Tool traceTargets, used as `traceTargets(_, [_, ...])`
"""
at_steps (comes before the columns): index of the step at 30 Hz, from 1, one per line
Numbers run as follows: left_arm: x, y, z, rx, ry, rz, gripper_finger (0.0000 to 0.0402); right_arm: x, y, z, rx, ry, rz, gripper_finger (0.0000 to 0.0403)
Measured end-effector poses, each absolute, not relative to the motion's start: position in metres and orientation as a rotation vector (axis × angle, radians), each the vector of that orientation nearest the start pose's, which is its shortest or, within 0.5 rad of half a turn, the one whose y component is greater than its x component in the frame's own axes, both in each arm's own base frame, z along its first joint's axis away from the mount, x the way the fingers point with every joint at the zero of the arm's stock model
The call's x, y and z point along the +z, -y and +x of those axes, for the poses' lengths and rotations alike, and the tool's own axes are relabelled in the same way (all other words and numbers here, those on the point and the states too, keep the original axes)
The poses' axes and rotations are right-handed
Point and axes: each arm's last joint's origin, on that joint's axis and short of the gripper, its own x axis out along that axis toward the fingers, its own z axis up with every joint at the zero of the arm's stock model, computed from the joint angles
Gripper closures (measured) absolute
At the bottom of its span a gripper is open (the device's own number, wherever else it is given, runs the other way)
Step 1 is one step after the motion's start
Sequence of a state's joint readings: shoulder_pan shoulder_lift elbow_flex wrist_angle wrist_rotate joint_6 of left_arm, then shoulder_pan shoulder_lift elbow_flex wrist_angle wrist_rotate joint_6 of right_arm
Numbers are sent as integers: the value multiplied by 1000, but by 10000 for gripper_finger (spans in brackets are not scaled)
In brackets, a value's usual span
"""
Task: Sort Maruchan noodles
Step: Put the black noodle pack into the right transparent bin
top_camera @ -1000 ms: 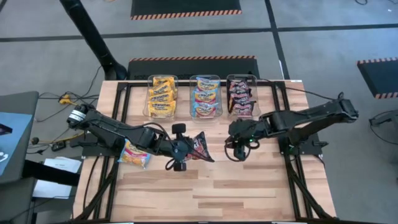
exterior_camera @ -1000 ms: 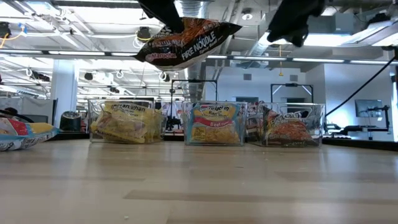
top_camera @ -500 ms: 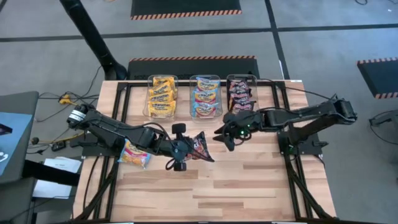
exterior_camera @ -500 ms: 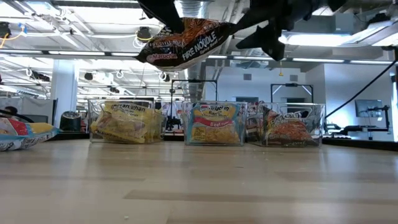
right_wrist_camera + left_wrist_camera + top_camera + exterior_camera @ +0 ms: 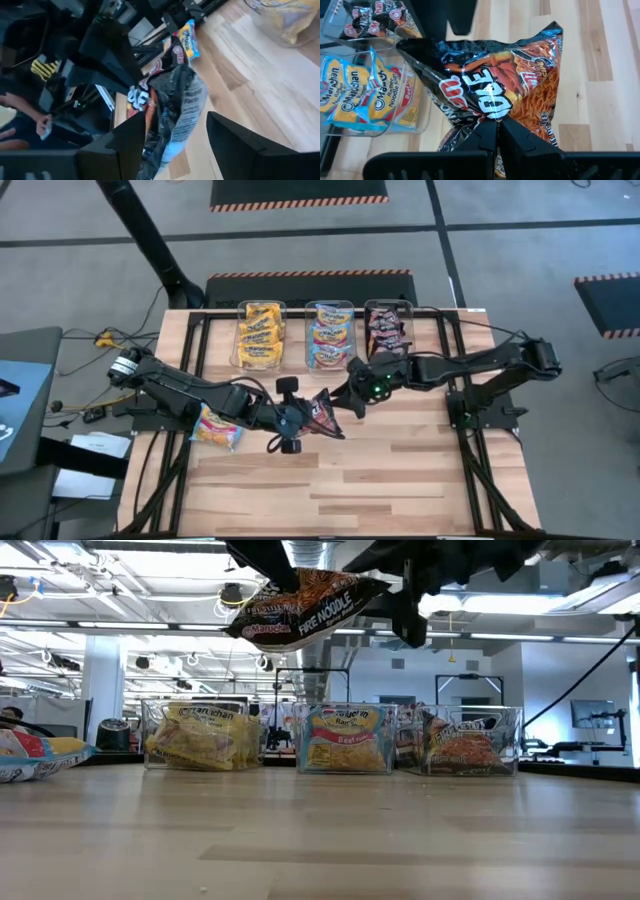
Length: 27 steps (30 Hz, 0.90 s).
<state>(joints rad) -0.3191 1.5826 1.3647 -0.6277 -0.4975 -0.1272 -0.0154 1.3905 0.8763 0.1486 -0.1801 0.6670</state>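
High view: my left gripper [image 5: 303, 418] clamps the black-red packet [image 5: 323, 413]; my right gripper [image 5: 347, 402], fingers apart, nears its edge.

A grey floor [image 5: 520, 250] is lying around the wooden table [image 5: 400, 480], with black mats edged in orange-and-white stripes [image 5: 298, 194] sitting at twelve o'clock and at two o'clock. Fluorescent ceiling lights [image 5: 100, 552] are glowing over white pillars [image 5: 103, 675] in the open workshop beyond.
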Motion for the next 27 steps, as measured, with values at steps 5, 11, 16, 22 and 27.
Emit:
traceTargets(5, [305, 93, 326, 223, -741, 209, 402, 254, 3, 311, 21, -413, 722, 168])
traceTargets(11, [306, 89, 329, 235, -721, 200, 402, 253, 2, 317, 63, -378, 747, 168])
traceTargets(16, [306, 85, 330, 247, -718, 203, 402, 248, 0, 319, 62, -406, 759, 177])
traceTargets(22, [306, 84, 331, 249, -714, 200, 402, 242, -2, 322, 73, -428, 786, 253])
traceTargets(27, [306, 83, 331, 262, -714, 167, 402, 240, -3, 324, 82, -430, 786, 347])
